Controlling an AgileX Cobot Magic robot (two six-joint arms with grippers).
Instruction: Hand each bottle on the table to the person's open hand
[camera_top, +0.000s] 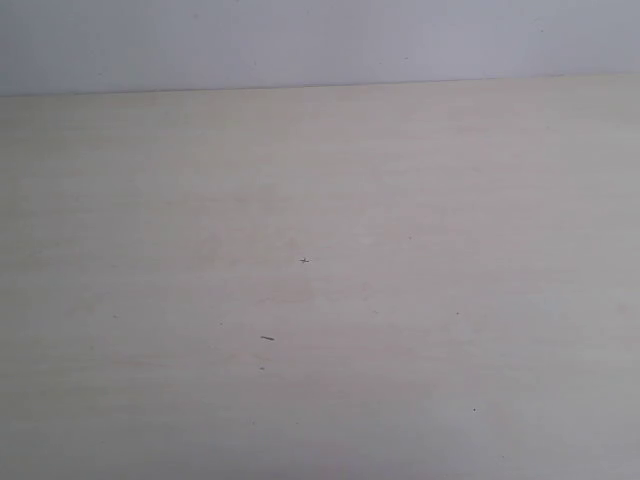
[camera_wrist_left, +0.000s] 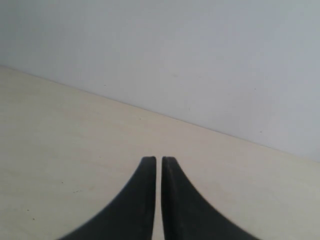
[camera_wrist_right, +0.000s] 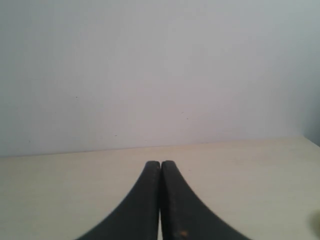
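Observation:
The pale beige table fills the exterior view, bare but for a few tiny dark specks. No bottles and no person's open hand show in any view. Neither arm appears in the exterior view. In the left wrist view my left gripper hovers above the table with its black fingers nearly together, a thin slit between them and nothing held. In the right wrist view my right gripper is shut, its fingers pressed together and empty, over the table.
A plain grey-white wall rises behind the table's far edge, also the wall in the left wrist view and the wall in the right wrist view. A small dark mark lies on the tabletop.

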